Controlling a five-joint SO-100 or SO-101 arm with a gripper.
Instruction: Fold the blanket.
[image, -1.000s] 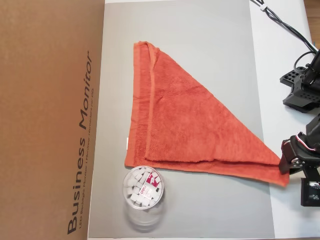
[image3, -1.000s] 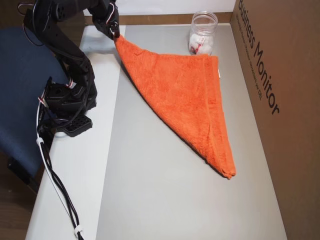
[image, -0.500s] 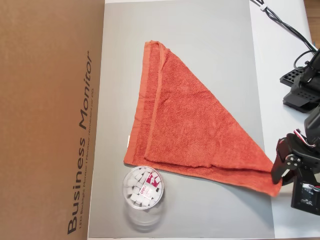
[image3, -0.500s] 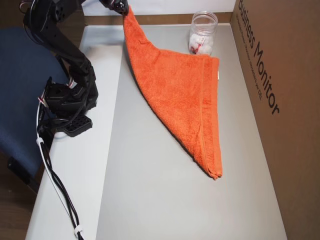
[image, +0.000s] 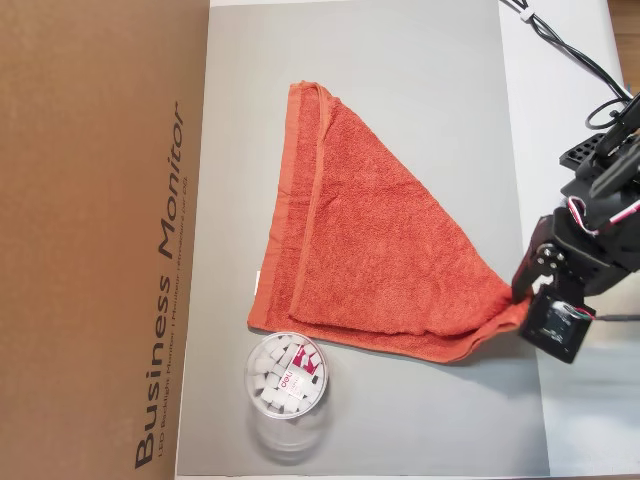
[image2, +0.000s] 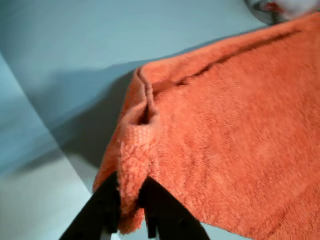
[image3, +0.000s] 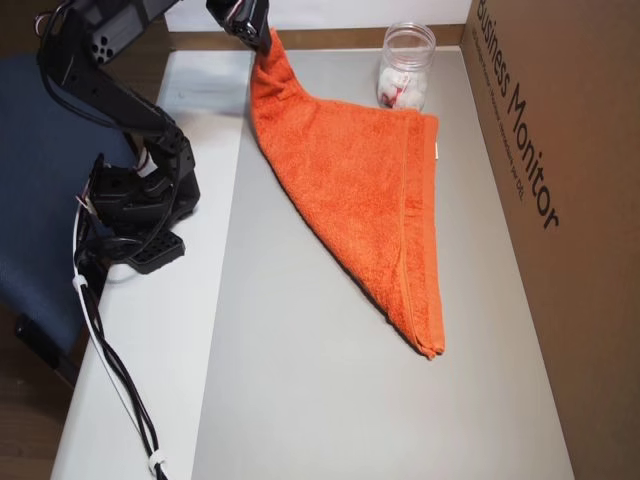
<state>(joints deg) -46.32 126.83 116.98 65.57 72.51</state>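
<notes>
The orange-red blanket (image: 380, 240) lies folded into a triangle on the grey mat (image: 400, 60), also seen in another overhead view as the blanket (image3: 360, 180). Its hemmed border band runs along the side nearest the cardboard box. My gripper (image: 520, 295) is shut on the blanket's pointed corner at the mat's edge and holds it lifted, so the cloth curls up there. In the wrist view the two black fingers (image2: 105, 210) of the gripper (image2: 131, 202) pinch a bunched fold of blanket (image2: 225, 140). The gripper (image3: 262, 38) stands above the mat's edge on the arm side.
A clear jar (image: 285, 375) of small white pieces, also seen as the jar (image3: 405, 70), stands just beside the blanket's edge. A large cardboard box (image: 100, 240) borders the mat. The arm's base (image3: 140, 200) and cables (image3: 110, 370) sit on the white table strip.
The gripper has risen and carried the pinched corner inward over the mat. The corner now curls up, and the blanket's far tip slid slightly toward the arm side.
</notes>
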